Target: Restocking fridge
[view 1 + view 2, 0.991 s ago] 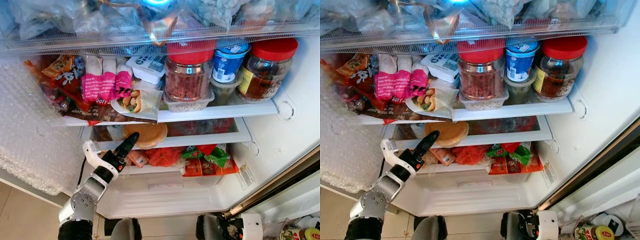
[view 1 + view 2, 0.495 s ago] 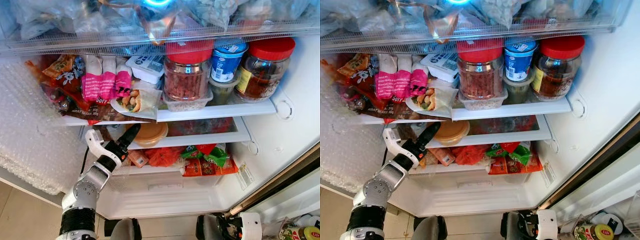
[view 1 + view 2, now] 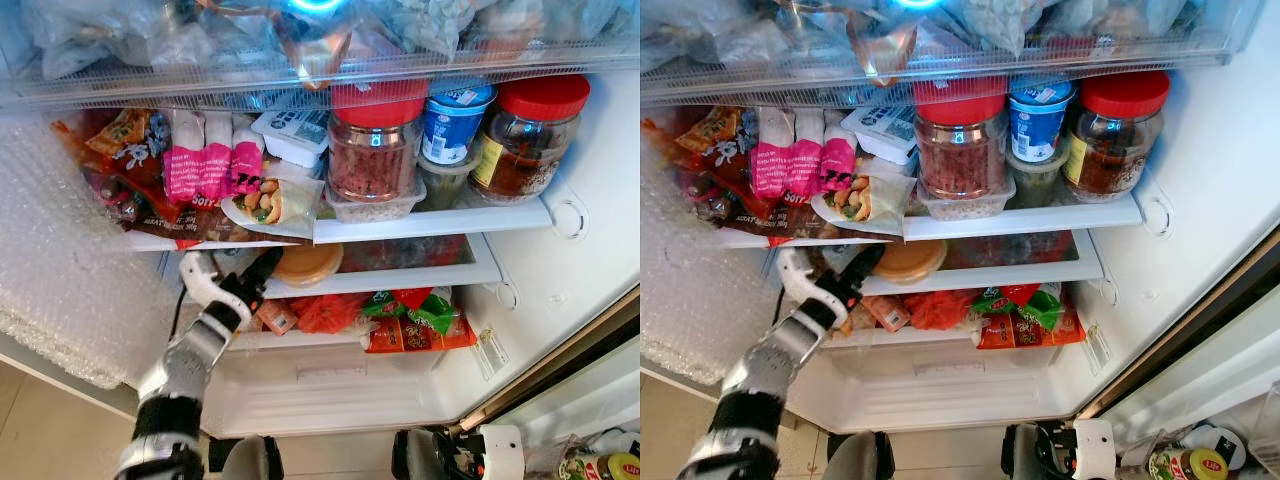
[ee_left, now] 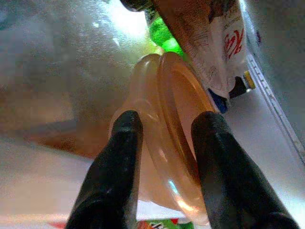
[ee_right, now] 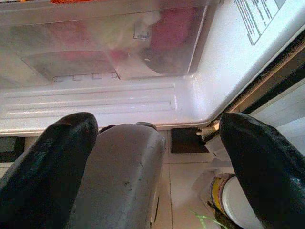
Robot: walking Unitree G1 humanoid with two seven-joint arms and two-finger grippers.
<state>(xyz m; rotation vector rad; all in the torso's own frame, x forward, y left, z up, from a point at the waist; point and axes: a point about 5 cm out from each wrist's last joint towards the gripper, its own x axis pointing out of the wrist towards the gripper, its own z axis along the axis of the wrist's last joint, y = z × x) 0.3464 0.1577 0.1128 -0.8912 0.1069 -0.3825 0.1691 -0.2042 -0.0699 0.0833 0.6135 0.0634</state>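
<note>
A tan, lidded round container (image 3: 308, 263) lies on the lower fridge shelf (image 3: 420, 277), partly under the shelf above. My left gripper (image 3: 268, 266) reaches in from the lower left and is shut on it. In the left wrist view the two black fingers (image 4: 125, 143) clamp the container's rim (image 4: 177, 98) from either side. My right gripper (image 5: 157, 128) hangs low in front of the fridge's base, open, with nothing between its fingers.
The upper shelf (image 3: 430, 220) is packed with two red-lidded jars (image 3: 377, 150), a blue tub (image 3: 455, 122), pink packets (image 3: 205, 165) and a wrap (image 3: 270, 200). Red and green packets (image 3: 410, 318) fill the drawer below. Bubble wrap (image 3: 60, 280) covers the left wall. Jars (image 3: 600, 468) stand in the door rack at the right.
My left gripper has moved a little deeper into the fridge, carrying the tan container further back on the lower shelf. The right arm has stayed put.
</note>
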